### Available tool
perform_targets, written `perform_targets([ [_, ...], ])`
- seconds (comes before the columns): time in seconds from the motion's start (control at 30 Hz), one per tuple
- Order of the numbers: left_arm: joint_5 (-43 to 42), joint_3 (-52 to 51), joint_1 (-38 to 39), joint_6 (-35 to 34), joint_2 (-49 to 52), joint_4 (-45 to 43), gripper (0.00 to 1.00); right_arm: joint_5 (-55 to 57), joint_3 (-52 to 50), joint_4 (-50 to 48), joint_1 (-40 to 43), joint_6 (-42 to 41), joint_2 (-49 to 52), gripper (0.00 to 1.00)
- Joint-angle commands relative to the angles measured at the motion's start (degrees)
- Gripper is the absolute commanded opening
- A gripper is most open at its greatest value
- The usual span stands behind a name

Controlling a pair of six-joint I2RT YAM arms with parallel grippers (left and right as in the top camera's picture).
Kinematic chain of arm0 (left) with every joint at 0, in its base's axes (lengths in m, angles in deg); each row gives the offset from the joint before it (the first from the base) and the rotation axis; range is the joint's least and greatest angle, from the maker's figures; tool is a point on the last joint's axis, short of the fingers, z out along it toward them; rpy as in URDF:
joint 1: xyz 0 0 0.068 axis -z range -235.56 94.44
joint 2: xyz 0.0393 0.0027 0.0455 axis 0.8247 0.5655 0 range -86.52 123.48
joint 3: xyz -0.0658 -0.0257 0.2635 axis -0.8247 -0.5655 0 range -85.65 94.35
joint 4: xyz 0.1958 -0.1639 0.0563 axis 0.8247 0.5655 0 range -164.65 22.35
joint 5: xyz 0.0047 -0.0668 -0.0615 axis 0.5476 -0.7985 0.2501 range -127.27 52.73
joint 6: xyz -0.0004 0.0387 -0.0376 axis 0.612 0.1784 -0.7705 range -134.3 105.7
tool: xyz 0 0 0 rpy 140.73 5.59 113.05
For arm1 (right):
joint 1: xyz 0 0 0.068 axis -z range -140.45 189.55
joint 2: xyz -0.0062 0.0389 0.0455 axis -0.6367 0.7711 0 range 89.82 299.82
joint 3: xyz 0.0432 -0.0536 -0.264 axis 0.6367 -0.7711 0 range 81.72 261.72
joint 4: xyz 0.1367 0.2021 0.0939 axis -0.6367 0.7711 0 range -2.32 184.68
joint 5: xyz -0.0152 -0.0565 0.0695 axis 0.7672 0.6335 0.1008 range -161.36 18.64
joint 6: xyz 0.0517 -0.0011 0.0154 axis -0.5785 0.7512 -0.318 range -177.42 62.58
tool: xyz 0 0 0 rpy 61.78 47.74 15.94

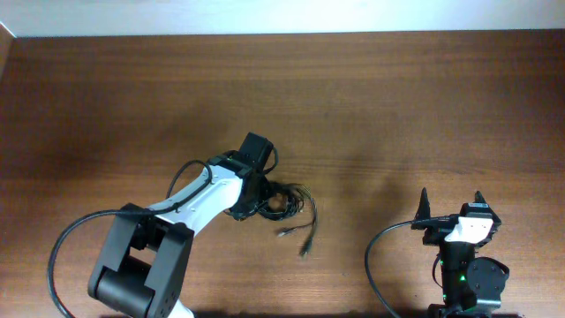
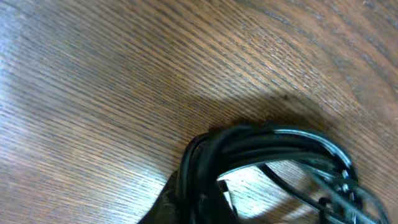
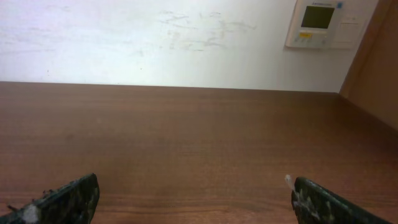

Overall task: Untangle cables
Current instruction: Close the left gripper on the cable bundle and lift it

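Note:
The cables [image 1: 287, 205] lie as a tangle of thin black cords near the table's middle, with loose plug ends [image 1: 305, 240] trailing toward the front. My left gripper [image 1: 254, 201] is shut on the left side of the bundle. In the left wrist view the looped black cables [image 2: 267, 146] fill the lower right, pinched at the bottom between my dark fingers [image 2: 171, 205]. My right gripper [image 1: 450, 205] stands open far to the right with nothing between its fingertips [image 3: 317, 202]; the cables are out of that view.
The wooden table [image 1: 397, 106] stretches to a white wall at the back. The right wrist view has a wall-mounted control panel [image 3: 326, 23] and a wooden side panel [image 3: 379, 68]. A thick black robot cable [image 1: 375, 265] loops beside the right arm's base.

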Motion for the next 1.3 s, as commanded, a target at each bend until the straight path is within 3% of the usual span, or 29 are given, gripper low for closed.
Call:
perform_targets([
  [0.0, -0.2, 0.5, 0.1, 0.1, 1.5, 0.3, 0.0, 0.5, -0.3, 0.3, -0.3, -0.3, -0.3, 0.98],
  [0.07, -0.2, 2.5, 0.0, 4.2, 0.8, 3.4, 0.0, 0.5, -0.3, 0.3, -0.3, -0.3, -0.3, 0.98],
  [0.13, 2.4, 7.8, 0.0, 10.1, -1.7, 13.0, 0.0, 0.5, -0.3, 0.3, -0.3, -0.3, -0.3, 0.98],
  [0.2, 2.5, 13.0, 0.0, 10.4, -6.5, 22.8, 0.0, 0.5, -0.3, 0.3, -0.3, -0.3, -0.3, 0.98],
  [0.27, 1.5, 13.7, 0.0, 10.4, -12.1, 25.2, 0.0, 0.5, -0.3, 0.3, -0.3, -0.2, -0.3, 0.98],
  [0.47, 1.3, 13.7, 0.1, 9.2, -27.3, 26.5, 0.0, 0.5, -0.3, 0.3, -0.3, -0.2, -0.3, 0.98],
  [0.67, 0.8, 13.7, 0.1, 8.7, -27.5, 32.7, 0.0, 0.5, -0.3, 0.3, -0.3, -0.2, -0.3, 0.98],
  [0.8, 6.3, 13.7, 0.1, 8.7, -27.5, 37.5, 0.0, 0.5, -0.3, 0.3, -0.3, -0.3, -0.3, 0.98],
  [1.27, 7.5, 13.7, 0.1, 8.6, -27.5, 39.8, 0.0, 0.5, -0.3, 0.3, -0.3, -0.3, -0.3, 0.98],
])
